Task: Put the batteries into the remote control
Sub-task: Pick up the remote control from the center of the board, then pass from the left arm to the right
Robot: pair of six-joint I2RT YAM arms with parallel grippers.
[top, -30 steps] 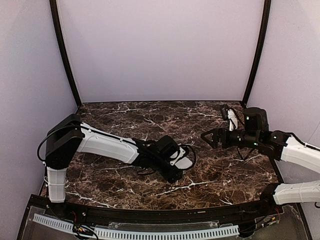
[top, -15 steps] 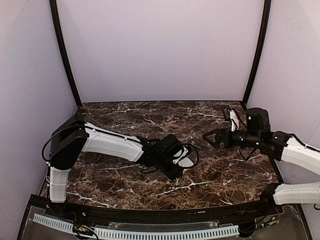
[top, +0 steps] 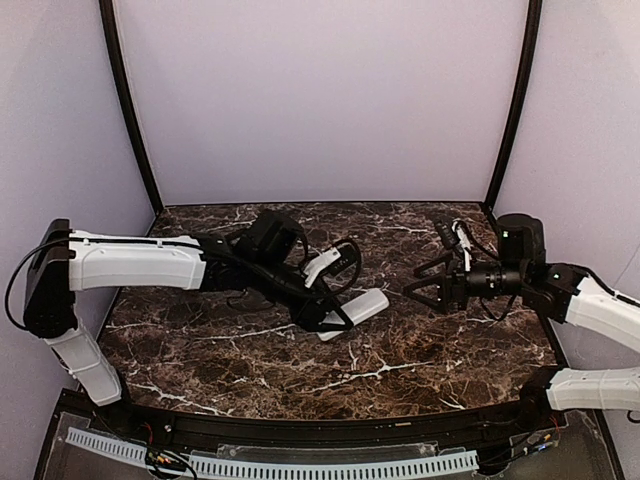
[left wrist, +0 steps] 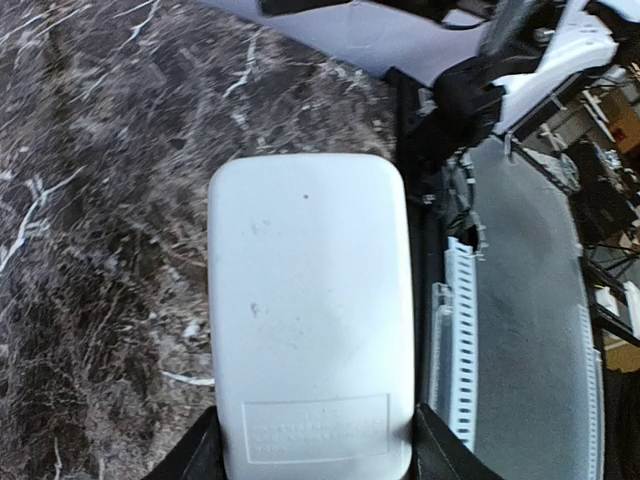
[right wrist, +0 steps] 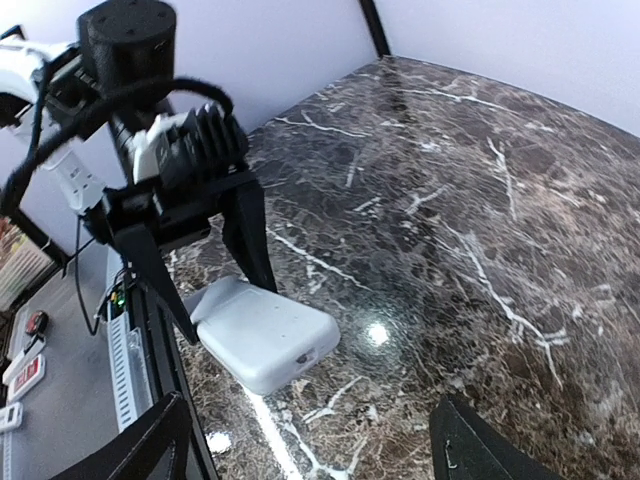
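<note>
Top view: your left claw (top: 335,318) pinches the small white rectangular plastic remote control (top: 358,305) across its width, plain back upward, near the centre of the dark veined marble table (top: 200,350). At 3 o'clock from it, your right claw (top: 416,286) stands spread, its tips pointing at the remote without touching it.

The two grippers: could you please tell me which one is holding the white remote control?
The left gripper: it clamps one end of the remote control, whose plain back faces up. The right gripper is open and empty, apart from the remote.
</note>
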